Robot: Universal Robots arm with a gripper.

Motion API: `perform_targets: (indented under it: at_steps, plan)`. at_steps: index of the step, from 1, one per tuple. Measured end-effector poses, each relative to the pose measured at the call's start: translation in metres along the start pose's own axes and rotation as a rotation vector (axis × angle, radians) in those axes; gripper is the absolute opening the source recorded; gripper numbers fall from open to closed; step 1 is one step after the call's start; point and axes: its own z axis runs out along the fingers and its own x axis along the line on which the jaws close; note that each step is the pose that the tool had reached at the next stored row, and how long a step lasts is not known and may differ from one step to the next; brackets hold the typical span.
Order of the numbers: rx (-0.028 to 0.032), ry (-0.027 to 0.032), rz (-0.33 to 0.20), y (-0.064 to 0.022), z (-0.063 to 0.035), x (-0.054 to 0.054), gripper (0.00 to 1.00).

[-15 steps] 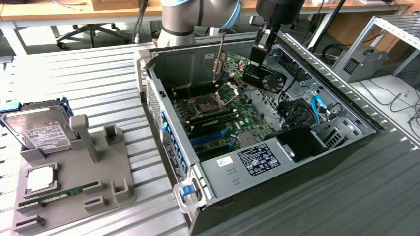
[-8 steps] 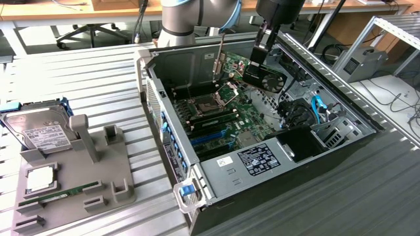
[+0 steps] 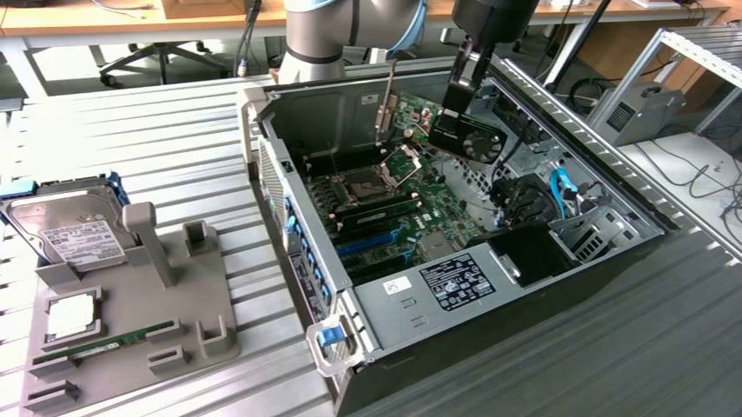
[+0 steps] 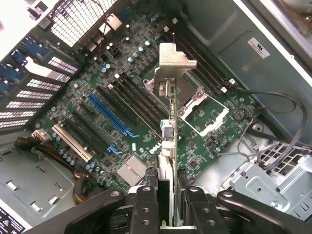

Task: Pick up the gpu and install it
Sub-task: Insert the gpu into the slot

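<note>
Grips the gpu (image 3: pixel 470 136) in the hand (image 3: pixel 460 104), fingers (image 4: pixel 146 207) clamped on both faces of the card. Holds it inside the open computer case (image 3: pixel 313 122), up over the motherboard (image 3: pixel 439 208) and not seated in a slot. In the wrist view, shows the gpu (image 4: pixel 168 131) edge-on over the motherboard (image 4: pixel 112 97), silver bracket (image 4: pixel 174 61) at the far end. Leaves the hard drive (image 3: pixel 72 233) and RAM stick (image 3: pixel 99 347) in the gray holder (image 3: pixel 174 321) on the tabletop (image 3: pixel 162 130), at the exterior view's left.

The gpu (image 3: pixel 473 139) (black shroud, round fan) hangs on edge above the motherboard (image 4: pixel 200 146).
</note>
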Motion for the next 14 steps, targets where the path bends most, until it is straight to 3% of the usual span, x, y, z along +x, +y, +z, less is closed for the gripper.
perform_targets:
  at_steps: [14]
  plan:
    - [-0.0013,0.0007,-0.057,0.0000,0.0000,0.0000,0.26]
